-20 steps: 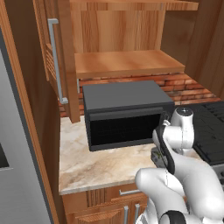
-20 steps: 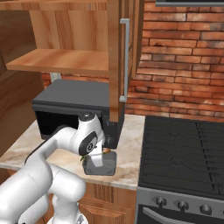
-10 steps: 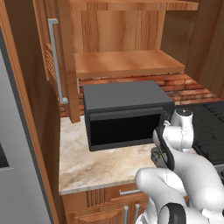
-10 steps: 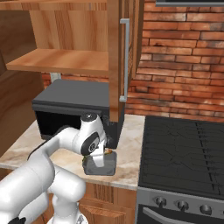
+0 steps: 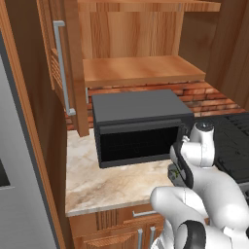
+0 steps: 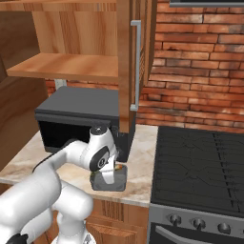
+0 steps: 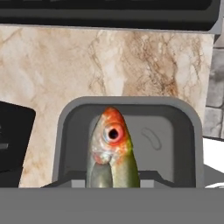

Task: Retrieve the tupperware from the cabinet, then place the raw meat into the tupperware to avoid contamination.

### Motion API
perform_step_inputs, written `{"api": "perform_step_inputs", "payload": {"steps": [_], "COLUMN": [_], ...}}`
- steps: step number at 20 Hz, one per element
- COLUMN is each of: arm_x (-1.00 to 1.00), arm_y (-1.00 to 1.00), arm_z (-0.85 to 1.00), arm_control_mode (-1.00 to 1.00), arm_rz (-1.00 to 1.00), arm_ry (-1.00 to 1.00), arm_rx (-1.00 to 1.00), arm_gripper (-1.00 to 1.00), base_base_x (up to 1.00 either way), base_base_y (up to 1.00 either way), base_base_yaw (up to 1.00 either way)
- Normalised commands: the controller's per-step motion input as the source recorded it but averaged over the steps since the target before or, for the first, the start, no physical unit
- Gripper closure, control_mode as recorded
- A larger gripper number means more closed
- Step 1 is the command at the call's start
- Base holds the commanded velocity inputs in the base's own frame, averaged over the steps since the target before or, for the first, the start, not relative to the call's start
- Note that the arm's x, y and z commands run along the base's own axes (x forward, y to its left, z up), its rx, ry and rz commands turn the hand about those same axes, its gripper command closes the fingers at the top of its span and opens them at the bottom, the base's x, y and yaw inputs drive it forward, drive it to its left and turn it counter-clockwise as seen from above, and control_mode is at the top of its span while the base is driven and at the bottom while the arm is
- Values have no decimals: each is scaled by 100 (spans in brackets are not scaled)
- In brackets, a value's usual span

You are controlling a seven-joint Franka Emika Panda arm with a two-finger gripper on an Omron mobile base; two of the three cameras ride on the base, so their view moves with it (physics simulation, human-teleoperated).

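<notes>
Moved since earlier: between the earlier right base pictures and now we see the wrist settle a little lower over the tub – base and cameras unmoved, microwave and counter as they were.
Gripper (image 6: 110,172): clamped on the raw meat (image 7: 112,151); we judge the grip from the hand view, where the fish rises straight out from between the finger tips, though the tips themselves are hidden behind it.
Raw meat, place: hanging over the open tupperware (image 6: 109,179), inside its outline in the hand view; whether it touches the floor of the tub we cannot tell.
Raw meat, axis: long axis runs across the gripper's own line – head with its red-ringed eye out to one side of the fingers, tail out to the other.
Tupperware, place: on the counter (image 5: 104,184) near its front edge, just beside the stove (image 6: 200,167), in front of the microwave (image 5: 138,124).
Why so: we judge the tub was set on open counter, clear of the cabinet (image 5: 138,68), so the fish can be lowered in lying roughly flat.
Cabinet: doors open, shelf bare.
</notes>
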Motion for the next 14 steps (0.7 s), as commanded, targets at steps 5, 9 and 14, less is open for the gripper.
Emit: {"api": "perform_step_inputs", "payload": {"steps": [5,9,14], "arm_x": [6,6,4], "arm_y": [0,-1,0], "arm_z": [-11,-8,-9], "arm_control_mode": [-100,-100,-100], "arm_rz": [-1,-2,-1], "arm_ry": [0,0,0], "arm_rx": [0,0,0], "arm_gripper": [100,100,100], "base_base_x": [0,0,0], "base_base_y": [0,0,0], "base_base_yaw": [0,0,0]}}
